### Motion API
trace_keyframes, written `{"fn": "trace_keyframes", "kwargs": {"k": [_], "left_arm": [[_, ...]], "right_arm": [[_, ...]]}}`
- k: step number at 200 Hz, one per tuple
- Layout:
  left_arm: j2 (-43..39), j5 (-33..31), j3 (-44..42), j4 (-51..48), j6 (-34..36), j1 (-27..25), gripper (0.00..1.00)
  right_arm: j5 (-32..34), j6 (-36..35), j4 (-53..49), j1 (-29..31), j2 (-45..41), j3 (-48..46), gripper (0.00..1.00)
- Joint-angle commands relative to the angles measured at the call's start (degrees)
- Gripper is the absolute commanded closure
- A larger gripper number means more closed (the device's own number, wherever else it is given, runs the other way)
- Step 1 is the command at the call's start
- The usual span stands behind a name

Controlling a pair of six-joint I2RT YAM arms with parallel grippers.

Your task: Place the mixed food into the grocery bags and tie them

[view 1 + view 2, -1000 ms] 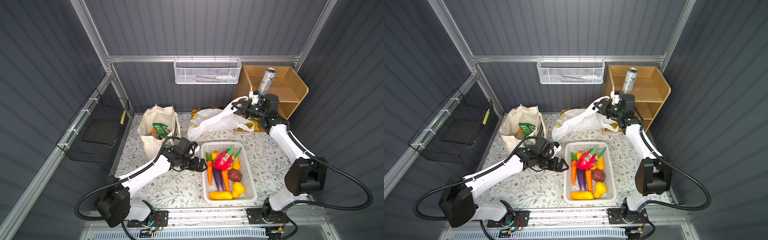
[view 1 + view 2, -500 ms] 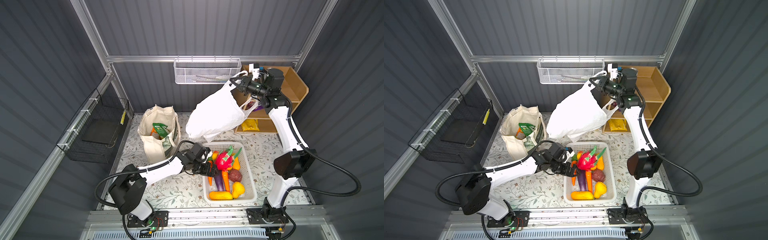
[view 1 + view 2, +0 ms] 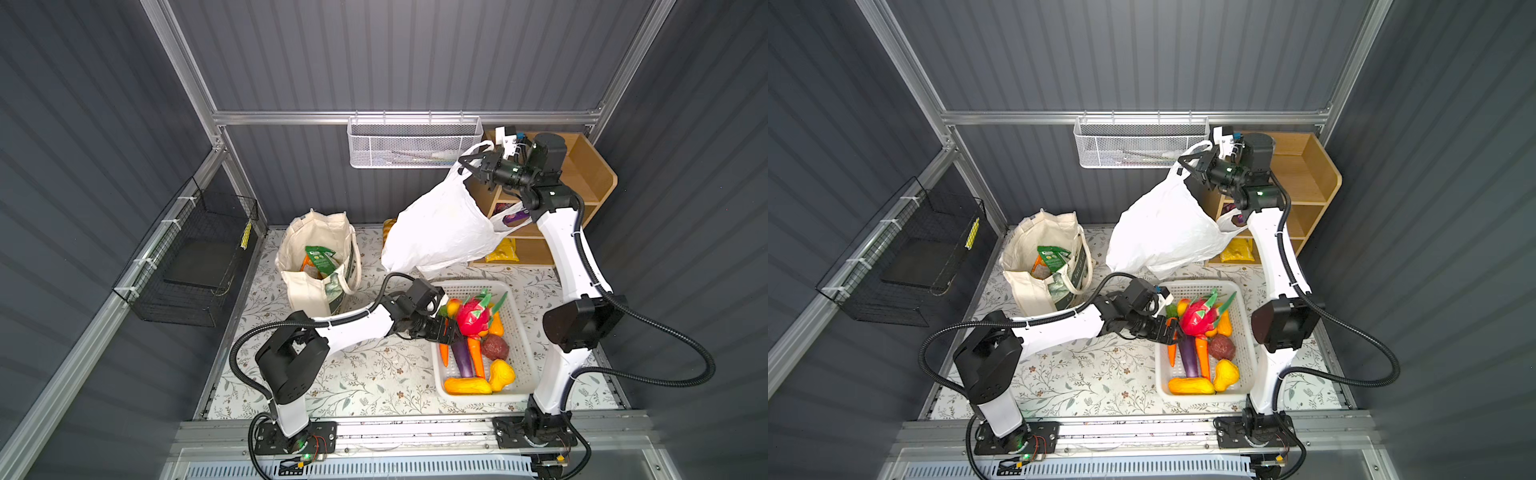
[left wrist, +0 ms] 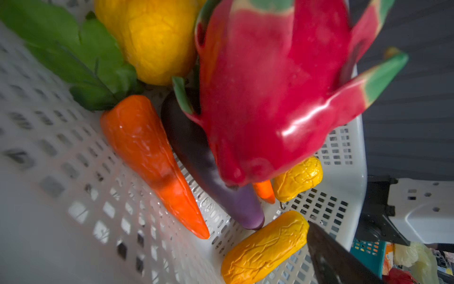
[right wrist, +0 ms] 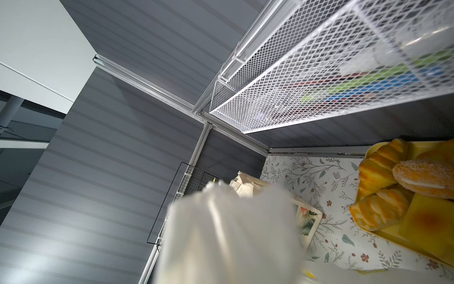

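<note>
The left gripper (image 3: pixel 451 332) hangs inside the white basket (image 3: pixel 478 397). Its fingers are spread wide beside the pink dragon fruit (image 3: pixel 471 318), just above the purple eggplant (image 3: pixel 463 357) lying in the basket. High behind the basket, the right gripper (image 3: pixel 467 164) has its fingers pinching a handle of the hanging white plastic bag (image 3: pixel 436 232). The canvas tote (image 3: pixel 307 286) stands on the tabletop (image 3: pixel 374 374) left of the basket, with a green packet (image 3: pixel 319 257) inside.
</note>
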Motion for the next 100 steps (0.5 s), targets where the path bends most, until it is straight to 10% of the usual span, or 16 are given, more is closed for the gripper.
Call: {"fn": "trace_keyframes", "kwargs": {"k": [1,100], "left_arm": [[-3.8,-6.2,1.9,-6.6,5.0,-0.2,0.00],[-30.5,-23.6,2.6,-25.3,15.2,0.6,0.00]], "right_arm": [[-2.4,-2.3,-1.1,0.4,-1.1,1.1,1.00],[15.3,-28.0,-19.2,13.7,-11.9,-10.2,1.00]]}}
